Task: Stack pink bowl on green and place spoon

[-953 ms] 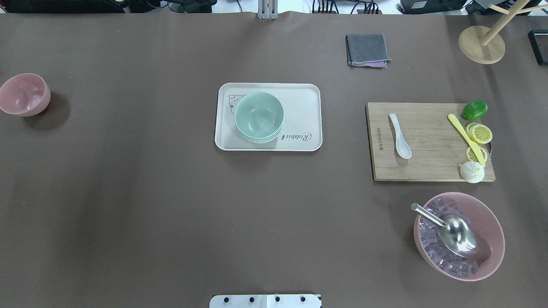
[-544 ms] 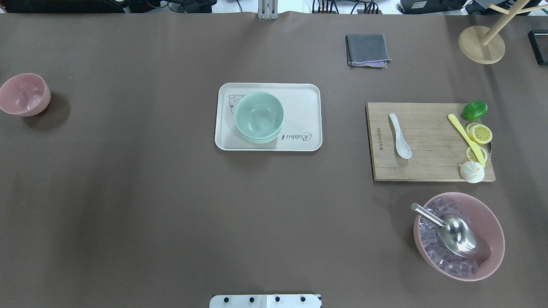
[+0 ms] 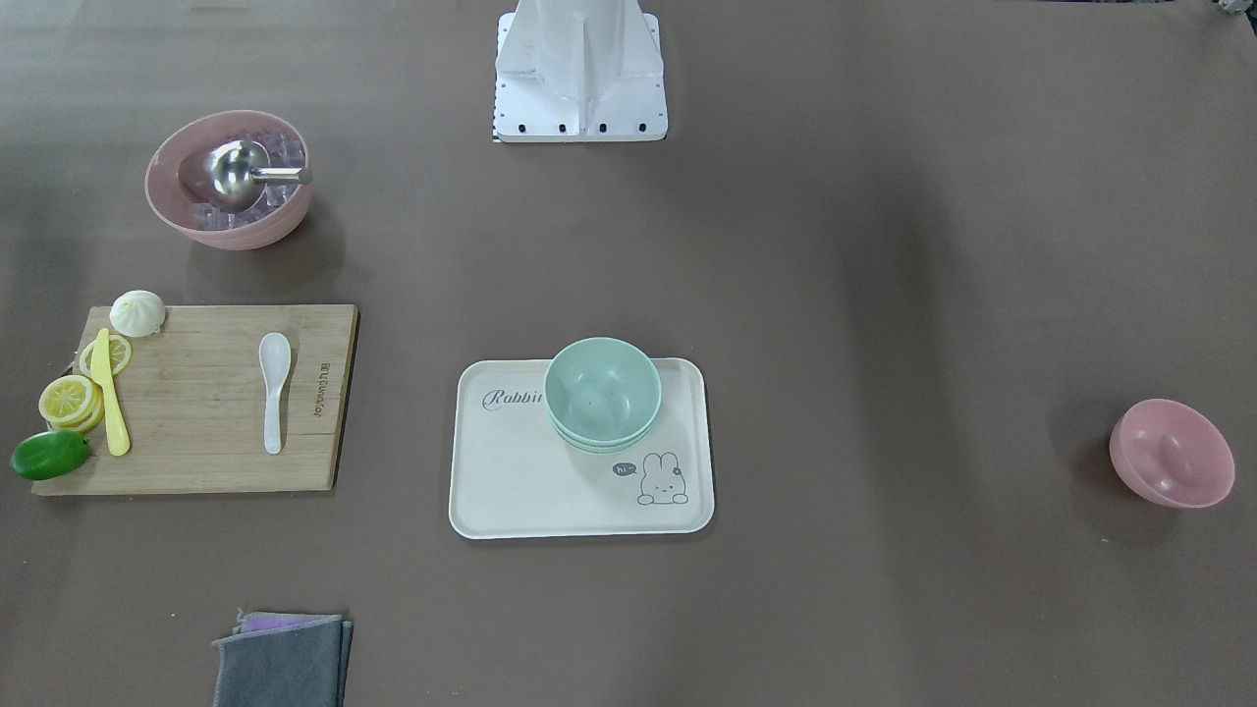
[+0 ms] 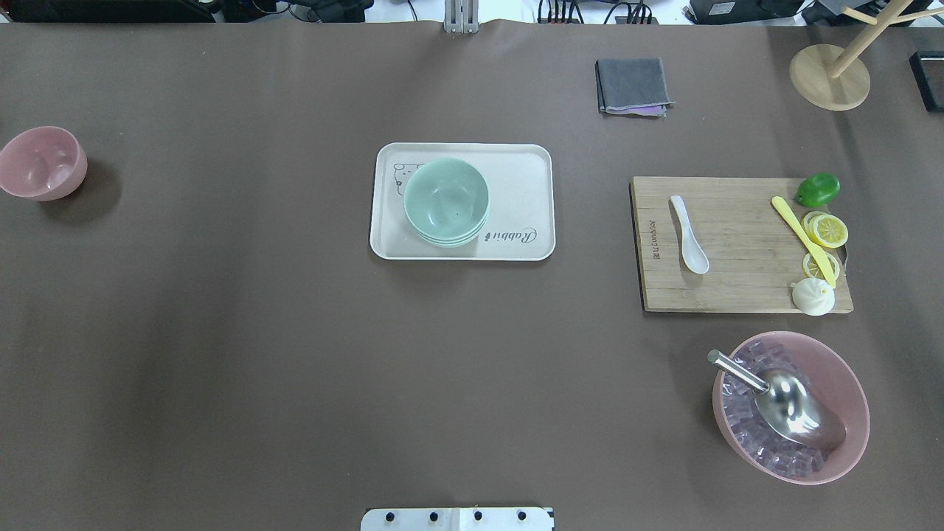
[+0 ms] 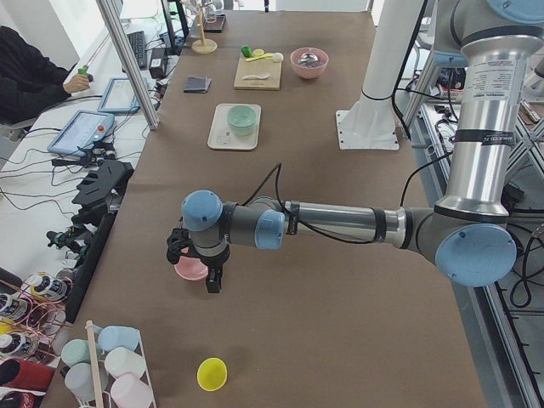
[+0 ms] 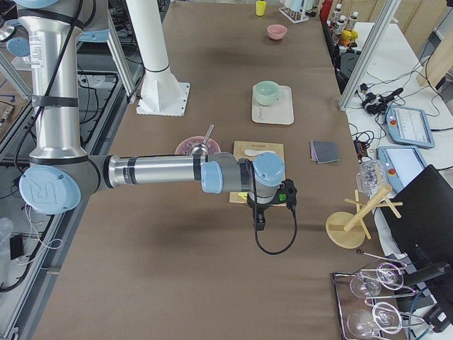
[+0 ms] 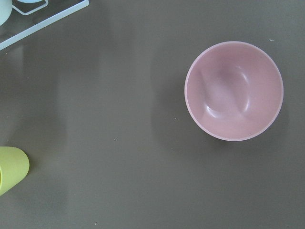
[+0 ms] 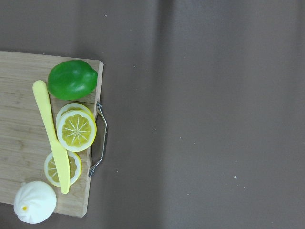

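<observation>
From the front, the pink bowl [image 3: 1172, 453] sits alone on the brown table [image 3: 884, 245], far to the right in this view. The green bowl [image 3: 602, 390] stands on a cream tray [image 3: 530, 491] in the middle. The white spoon [image 3: 274, 388] lies on a wooden board [image 3: 196, 442] at the left. No arm shows here.

From overhead the sides swap. The pink bowl [image 4: 41, 162] is at the far left edge, the green bowl [image 4: 445, 199] is on the tray in the middle, and the spoon [image 4: 689, 234] is on the board at the right.

From the left end of the table, the left pincer [image 5: 195, 259] hangs right above the pink bowl. I cannot tell if it is released or clenched.

From the right end, the right pincer [image 6: 272, 202] hangs by the near end of the board. I cannot tell its state either.

The left wrist view looks straight down on the pink bowl, with a yellow cup [image 7: 12, 169] at the left edge.

The right wrist view shows the end of the board with a green lime [image 8: 72, 79], lemon slices [image 8: 76, 130], a yellow knife [image 8: 50, 133] and a white bun [image 8: 34, 202].
</observation>
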Controlling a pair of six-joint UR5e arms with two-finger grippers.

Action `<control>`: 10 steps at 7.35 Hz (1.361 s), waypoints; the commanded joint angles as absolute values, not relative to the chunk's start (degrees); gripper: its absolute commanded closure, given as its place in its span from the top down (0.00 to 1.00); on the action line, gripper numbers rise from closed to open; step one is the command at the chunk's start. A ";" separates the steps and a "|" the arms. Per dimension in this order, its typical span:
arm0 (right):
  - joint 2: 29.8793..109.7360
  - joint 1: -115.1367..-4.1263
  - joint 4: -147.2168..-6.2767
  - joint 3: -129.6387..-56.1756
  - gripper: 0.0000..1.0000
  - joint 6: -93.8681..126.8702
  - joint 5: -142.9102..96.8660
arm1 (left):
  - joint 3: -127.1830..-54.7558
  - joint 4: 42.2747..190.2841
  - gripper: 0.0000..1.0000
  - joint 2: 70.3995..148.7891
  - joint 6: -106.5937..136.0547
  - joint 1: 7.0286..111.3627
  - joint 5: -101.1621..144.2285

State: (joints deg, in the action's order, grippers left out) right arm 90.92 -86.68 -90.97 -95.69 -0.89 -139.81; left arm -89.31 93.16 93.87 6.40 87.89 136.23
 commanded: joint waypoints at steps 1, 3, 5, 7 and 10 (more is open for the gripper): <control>90.88 -86.75 -90.97 -95.54 1.00 -0.97 -139.75 | -89.38 93.16 0.98 93.78 6.24 87.89 136.23; 91.05 -86.75 -90.97 -95.71 1.00 -0.88 -139.92 | -90.08 93.25 0.98 93.95 6.33 87.89 137.45; 90.97 -86.75 -90.97 -95.54 1.00 -0.88 -139.75 | -93.06 94.04 0.98 94.04 6.33 87.80 142.28; 90.88 -86.66 -90.97 -95.54 1.00 -0.35 -139.83 | -92.12 100.50 0.98 95.36 7.63 87.28 142.38; 89.75 -86.66 -90.88 -95.97 1.00 2.18 -139.75 | -76.28 106.43 0.98 104.98 11.33 84.29 141.68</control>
State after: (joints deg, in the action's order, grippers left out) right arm 90.54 -86.67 -90.91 -95.71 0.51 -139.72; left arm -84.34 104.84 99.80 9.96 85.27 141.79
